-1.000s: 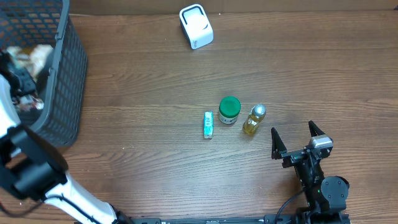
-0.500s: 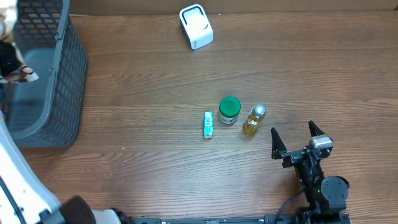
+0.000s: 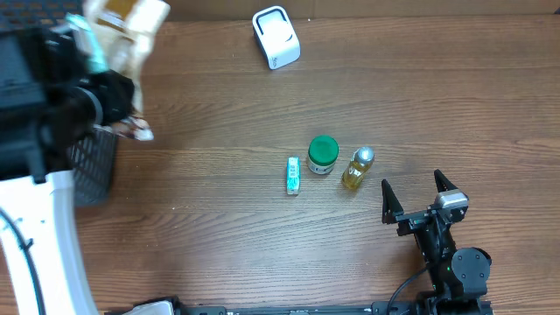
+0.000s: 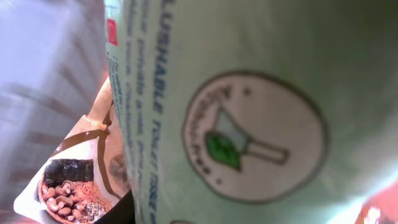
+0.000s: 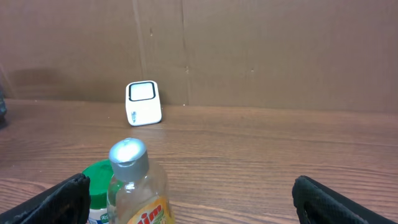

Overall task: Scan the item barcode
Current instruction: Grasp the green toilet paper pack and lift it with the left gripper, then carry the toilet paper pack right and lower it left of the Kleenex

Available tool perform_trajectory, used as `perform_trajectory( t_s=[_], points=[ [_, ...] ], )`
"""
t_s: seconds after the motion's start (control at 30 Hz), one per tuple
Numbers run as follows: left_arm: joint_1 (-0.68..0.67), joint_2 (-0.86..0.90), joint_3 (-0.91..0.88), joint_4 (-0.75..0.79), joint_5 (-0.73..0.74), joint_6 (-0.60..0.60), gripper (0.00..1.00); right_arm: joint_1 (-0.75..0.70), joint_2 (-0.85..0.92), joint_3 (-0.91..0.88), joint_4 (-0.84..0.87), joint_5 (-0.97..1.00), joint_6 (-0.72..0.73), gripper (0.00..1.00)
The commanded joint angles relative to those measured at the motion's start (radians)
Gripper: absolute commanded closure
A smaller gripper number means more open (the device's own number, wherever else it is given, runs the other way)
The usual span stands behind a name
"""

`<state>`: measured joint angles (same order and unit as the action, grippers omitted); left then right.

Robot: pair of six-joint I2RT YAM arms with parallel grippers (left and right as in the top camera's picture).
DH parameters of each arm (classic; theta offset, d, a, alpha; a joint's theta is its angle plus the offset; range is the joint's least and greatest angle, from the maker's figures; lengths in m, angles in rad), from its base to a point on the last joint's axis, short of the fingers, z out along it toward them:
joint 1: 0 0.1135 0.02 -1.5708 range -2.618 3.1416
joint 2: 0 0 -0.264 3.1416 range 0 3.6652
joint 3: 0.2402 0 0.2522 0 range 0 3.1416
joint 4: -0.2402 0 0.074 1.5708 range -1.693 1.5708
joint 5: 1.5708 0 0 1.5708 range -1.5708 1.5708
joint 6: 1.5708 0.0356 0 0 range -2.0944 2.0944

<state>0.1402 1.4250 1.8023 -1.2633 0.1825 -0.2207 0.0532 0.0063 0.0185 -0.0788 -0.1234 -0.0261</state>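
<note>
Clamped on flushable wipes pack (image 4: pixel 249 112) by left gripper (image 3: pixel 103 94); snack packet (image 4: pixel 69 186) just beside. Spread apart at right gripper (image 3: pixel 409 187), silver-capped bottle (image 5: pixel 134 186) ahead between fingers.

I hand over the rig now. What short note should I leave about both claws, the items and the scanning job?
Left claw: shut on a pale green soft pack of flushable wipes, held high beside the dark grey mesh basket.
Right claw: open, empty, at the near right.
White box-shaped scanner: far side of the brown wooden table.
Green-lidded jar, yellow bottle, small green-white box: mid-table.
Done: pack grasped. Left: show its barcode to the scanner.
</note>
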Motion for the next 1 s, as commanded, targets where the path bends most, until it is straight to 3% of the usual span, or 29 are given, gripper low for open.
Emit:
perform_trajectory(
  t_s=[0.0,0.2,0.57,0.8,0.97],
  points=[
    [-0.076,0.014,-0.139,0.040,-0.008,-0.069,0.86,-0.003,-0.003,-0.010,0.005,0.010,-0.005,0.00],
    [-0.203,0.014,-0.443,0.221,-0.037,-0.146,0.83,-0.003,-0.003,-0.010,0.005,0.010,-0.005,0.00],
    [-0.464,0.015,-0.896,0.646,-0.315,-0.364,0.81,-0.003,-0.003,-0.010,0.004,0.010,-0.005,0.00],
    [-0.554,0.042,-0.983,0.778,-0.372,-0.371,0.78,-0.003,-0.003,-0.010,0.005,0.010,-0.005,0.00],
    [-0.581,0.118,-0.983,0.779,-0.370,-0.372,0.75,-0.003,-0.003,-0.010,0.005,0.010,-0.005,0.00]
  ],
)
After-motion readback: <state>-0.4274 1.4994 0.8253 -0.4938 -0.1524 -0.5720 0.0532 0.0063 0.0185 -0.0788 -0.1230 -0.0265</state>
